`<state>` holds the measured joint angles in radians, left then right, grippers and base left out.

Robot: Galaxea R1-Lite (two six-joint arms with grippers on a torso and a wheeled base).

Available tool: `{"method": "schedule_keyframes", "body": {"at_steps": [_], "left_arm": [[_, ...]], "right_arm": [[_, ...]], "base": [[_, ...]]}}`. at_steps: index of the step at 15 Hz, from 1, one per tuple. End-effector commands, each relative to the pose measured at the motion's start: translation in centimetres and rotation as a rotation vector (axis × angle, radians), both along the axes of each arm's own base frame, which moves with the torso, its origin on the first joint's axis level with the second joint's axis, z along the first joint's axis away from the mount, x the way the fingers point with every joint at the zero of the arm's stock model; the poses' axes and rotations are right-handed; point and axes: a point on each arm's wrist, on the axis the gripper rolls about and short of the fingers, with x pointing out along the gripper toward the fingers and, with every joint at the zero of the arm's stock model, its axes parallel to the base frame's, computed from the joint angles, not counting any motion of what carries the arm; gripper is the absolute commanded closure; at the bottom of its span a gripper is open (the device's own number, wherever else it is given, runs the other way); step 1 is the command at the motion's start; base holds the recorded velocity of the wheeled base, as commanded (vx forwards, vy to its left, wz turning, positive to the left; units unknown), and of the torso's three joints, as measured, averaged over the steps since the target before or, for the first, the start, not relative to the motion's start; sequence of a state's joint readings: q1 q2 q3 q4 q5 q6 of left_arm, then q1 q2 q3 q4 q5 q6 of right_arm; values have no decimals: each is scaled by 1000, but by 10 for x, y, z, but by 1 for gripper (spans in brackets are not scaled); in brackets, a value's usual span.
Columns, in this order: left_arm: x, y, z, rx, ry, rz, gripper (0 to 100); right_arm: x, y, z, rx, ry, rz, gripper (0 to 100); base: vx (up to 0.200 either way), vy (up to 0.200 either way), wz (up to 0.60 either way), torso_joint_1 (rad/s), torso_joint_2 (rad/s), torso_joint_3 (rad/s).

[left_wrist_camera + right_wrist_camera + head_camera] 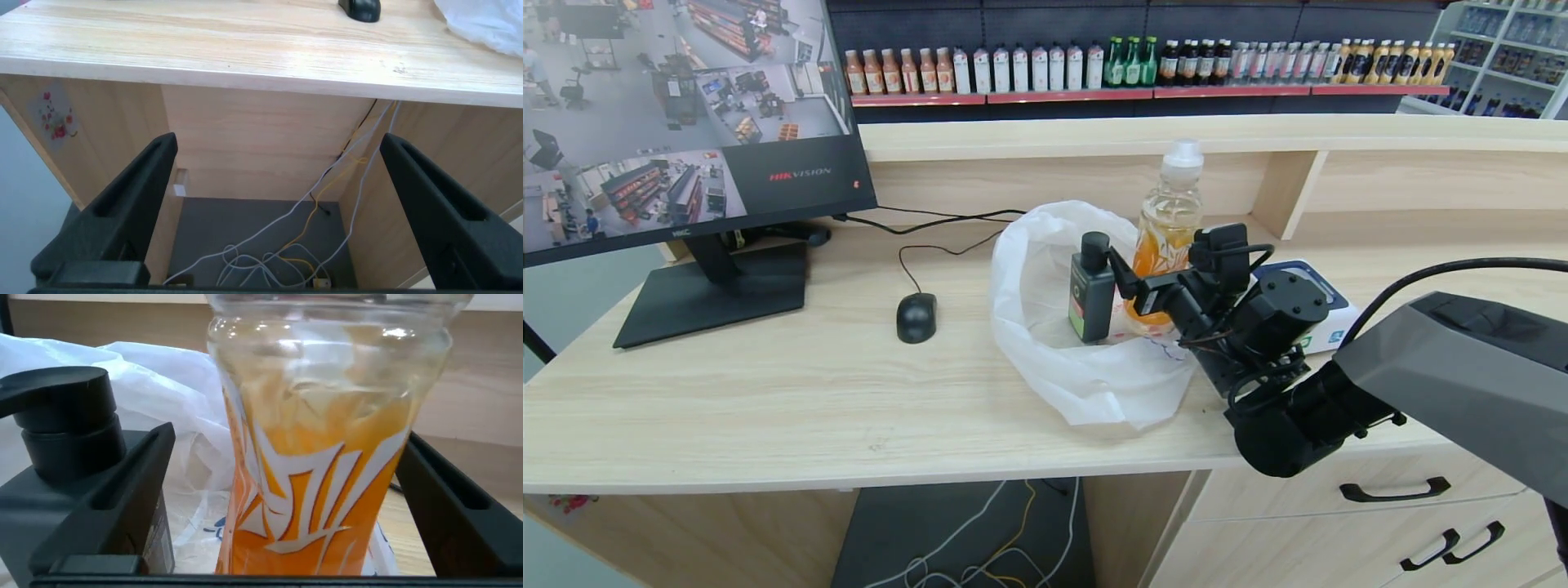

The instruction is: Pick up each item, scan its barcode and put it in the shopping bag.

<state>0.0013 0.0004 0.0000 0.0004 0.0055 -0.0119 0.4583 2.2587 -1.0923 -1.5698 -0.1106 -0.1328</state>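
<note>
A clear bottle of orange liquid [1170, 214] with a white cap stands upright at the right edge of the white shopping bag [1045, 359]. My right gripper [1153, 287] is open, and the bottle [327, 474] stands between its fingers [122, 490], with a gap showing on one side. A dark green bottle [1091, 292] with a black cap [69, 416] stands inside the bag, right beside the gripper. My left gripper [278, 212] hangs open and empty in front of the counter's front edge [245, 73].
A blue and white box [1311, 298] lies on the counter behind my right arm. A black mouse [916, 317] and a monitor [678, 122] are to the left. Loose cables [278, 245] hang in the recess under the desk. Drawers [1396, 490] are below right.
</note>
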Motion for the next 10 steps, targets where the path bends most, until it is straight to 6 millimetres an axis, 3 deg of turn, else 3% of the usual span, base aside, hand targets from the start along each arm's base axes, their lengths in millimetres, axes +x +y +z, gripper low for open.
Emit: {"method": "schedule_keyframes", "body": {"at_steps": [1, 5, 10], "left_arm": [[0, 0, 0, 0, -1, 1, 0], [0, 0, 0, 0, -1, 1, 0], [0, 0, 0, 0, -1, 1, 0]], "right_arm": [[-1, 1, 1, 1, -3, 2, 0], [-5, -2, 1, 8, 11, 4, 0], [-25, -11, 18, 3, 8, 3, 0]], "base": [[0, 0, 0, 0, 0, 0], [0, 0, 0, 0, 0, 0], [0, 0, 0, 0, 0, 0]]}}
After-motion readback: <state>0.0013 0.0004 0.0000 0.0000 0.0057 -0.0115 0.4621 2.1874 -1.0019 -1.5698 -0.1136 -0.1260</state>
